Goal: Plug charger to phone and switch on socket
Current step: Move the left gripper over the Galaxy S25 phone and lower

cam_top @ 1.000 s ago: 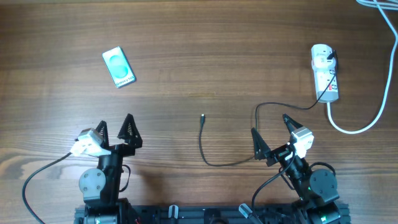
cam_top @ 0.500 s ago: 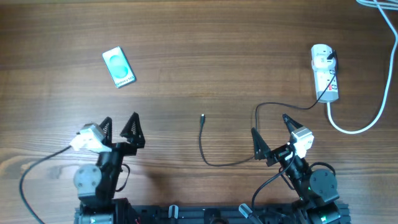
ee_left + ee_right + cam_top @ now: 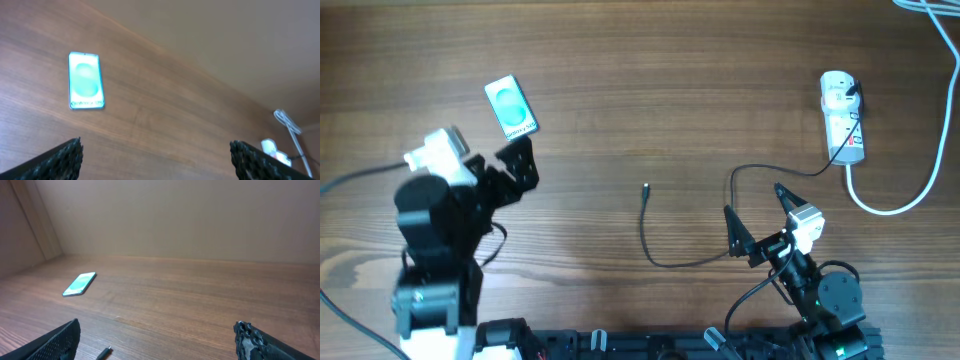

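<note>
- The left gripper (image 3: 498,165) hangs just short of the phone (image 3: 510,108) with its fingers spread wide and nothing between them.
- The right gripper (image 3: 752,200) is spread and empty too, near the table's (image 3: 620,60) near edge on the right.
- The phone lies flat, screen up, toward the far-left corner. The charger (image 3: 645,225) loops across the middle, and its connector tip (image 3: 646,187) lies well apart from the phone.
- The socket (image 3: 842,115) sits by the right edge toward the far side, its white cord (image 3: 910,205) curling beside it.
- Likely risk: the phone is thin and flat, so closing fingers could push it across the wood rather than lift it.
- The cable passes close to the right gripper's fingers, so a careless move could snag it and flick the tip away.
- Carrying the tip toward the phone may use up the slack and tug the socket.
</note>
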